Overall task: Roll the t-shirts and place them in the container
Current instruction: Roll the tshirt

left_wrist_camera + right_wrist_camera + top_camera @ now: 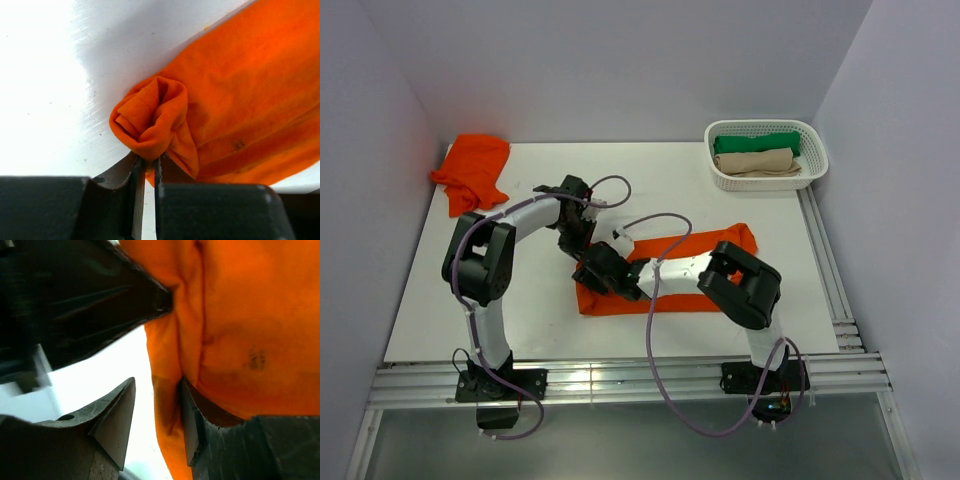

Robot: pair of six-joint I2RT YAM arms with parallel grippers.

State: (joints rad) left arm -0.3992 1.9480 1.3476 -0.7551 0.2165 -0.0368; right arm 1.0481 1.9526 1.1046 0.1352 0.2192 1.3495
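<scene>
Orange t-shirt (240,100) is barely rolled: our left pincer (148,167) pinches its curled end, right pincer (155,425) parted, so next we re-grip and roll onward.

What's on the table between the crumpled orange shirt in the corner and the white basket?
Nothing: in the top view, only bare white table lies between the crumpled orange shirt and the white basket.

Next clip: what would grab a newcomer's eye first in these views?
The long orange t-shirt folded into a strip at the table's centre, with both arms meeting over its left end. There the left gripper pinches the start of a roll, the right gripper open beside it. Behind: a crumpled orange t-shirt far left, and a white mesh basket with rolled shirts far right.
</scene>
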